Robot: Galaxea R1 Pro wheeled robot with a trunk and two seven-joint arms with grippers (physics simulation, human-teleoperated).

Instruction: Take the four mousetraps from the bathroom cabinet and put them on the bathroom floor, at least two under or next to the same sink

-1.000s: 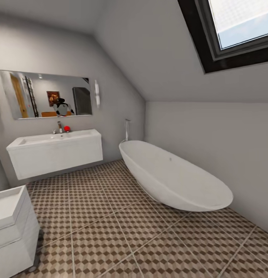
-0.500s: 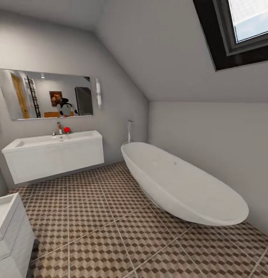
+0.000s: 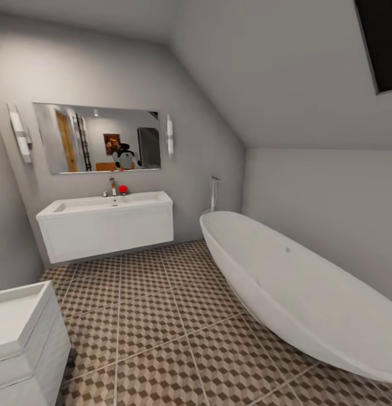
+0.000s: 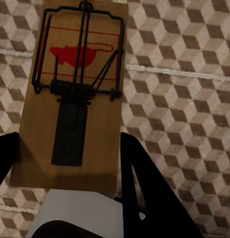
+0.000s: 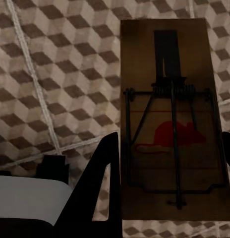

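— Mousetraps in both grippers, then? Where do they sit against the fingers?

— Yes. The left gripper point(image 4: 70, 163) is clamped on a mousetrap point(image 4: 75, 94): the board lies between the two dark fingers point(image 4: 144, 188), its spring end nearest them and the red-printed end jutting past the tips. The right gripper point(image 5: 169, 163) likewise grips a second mousetrap point(image 5: 169, 119) edge to edge between its fingers point(image 5: 102, 183). Beyond both pairs of fingertips lies the cube-patterned bathroom floor point(image 3: 162, 316).

— And the step in hand?

— Carrying them, I judge, towards the wall-hung sink point(image 3: 108, 223) under the mirror point(image 3: 97, 137). Best to roll close past the bathtub point(image 3: 286, 282), lower each arm until the board is nearly flat to the tiles, then part the fingers, so nothing drops or flips. Setting both just beside or beneath that sink would satisfy the pair condition.

— Risk?

— Clipping the white unit point(image 3: 26, 332) close by while turning.
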